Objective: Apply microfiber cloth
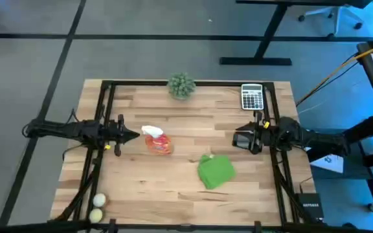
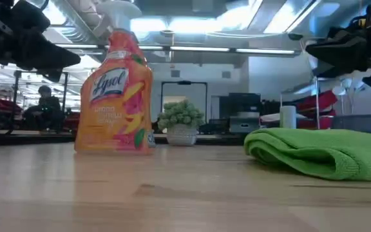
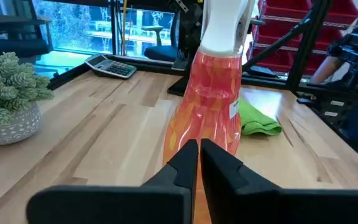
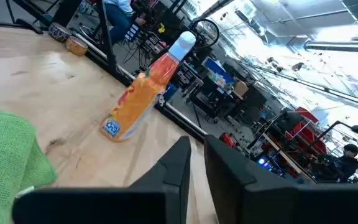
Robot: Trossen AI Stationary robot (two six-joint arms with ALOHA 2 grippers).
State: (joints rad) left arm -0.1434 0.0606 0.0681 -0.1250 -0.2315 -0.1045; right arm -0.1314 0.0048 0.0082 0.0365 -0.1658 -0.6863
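I have the microfiber cloth point(image 1: 215, 171) lying crumpled on the wooden table point(image 1: 173, 194), a little right of centre and toward the near edge, touched by neither arm. From the cloth, the orange Lysol spray bottle point(image 1: 157, 140) stands at about ten o'clock, upright, with its white trigger head on top. My left gripper point(image 1: 132, 135) hovers just beside the bottle at its nine o'clock, fingers pressed together and holding nothing. My right gripper point(image 1: 237, 138) hangs near the table's right rail, at roughly one o'clock from the cloth, its fingers also close together with only a thin slit between them, empty. At the far edge sit a small potted succulent point(image 1: 181, 85) and a calculator point(image 1: 252, 97). Two small pale-topped tubs point(image 1: 97, 208) rest at the near left corner.
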